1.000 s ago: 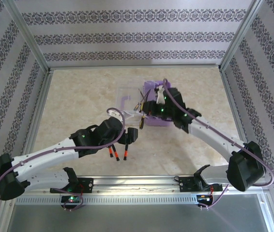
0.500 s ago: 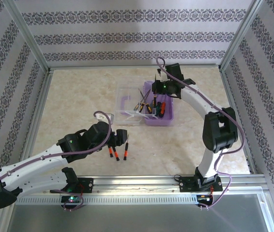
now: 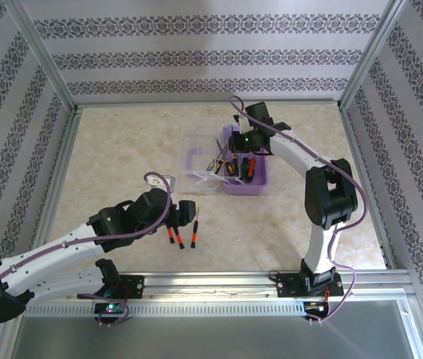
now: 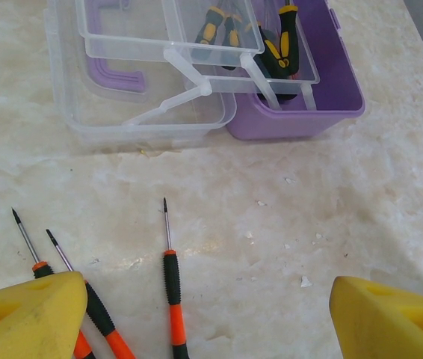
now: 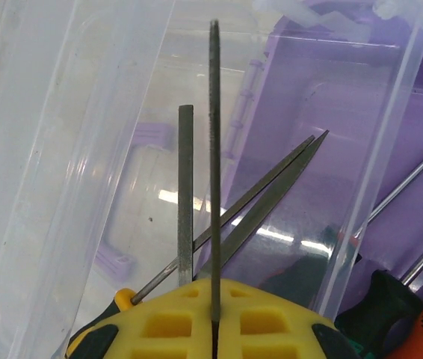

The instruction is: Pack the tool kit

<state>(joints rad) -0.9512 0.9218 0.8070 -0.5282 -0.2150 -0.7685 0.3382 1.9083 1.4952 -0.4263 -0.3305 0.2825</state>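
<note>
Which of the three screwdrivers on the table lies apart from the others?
The rightmost screwdriver; the other pair lies close together to its left.

Three orange-and-black screwdrivers (image 4: 171, 299), one purple box (image 4: 309, 120), one clear lid (image 4: 144, 123). Four slim metal files (image 5: 214, 112) show close up; the tools (image 4: 286, 45) inside the box overlap beyond counting.

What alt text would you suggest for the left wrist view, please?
Three orange-and-black screwdrivers lie on the marble table before the open left gripper. Beyond them sits the open purple box, more tools inside, its clear lid folded back.
</note>
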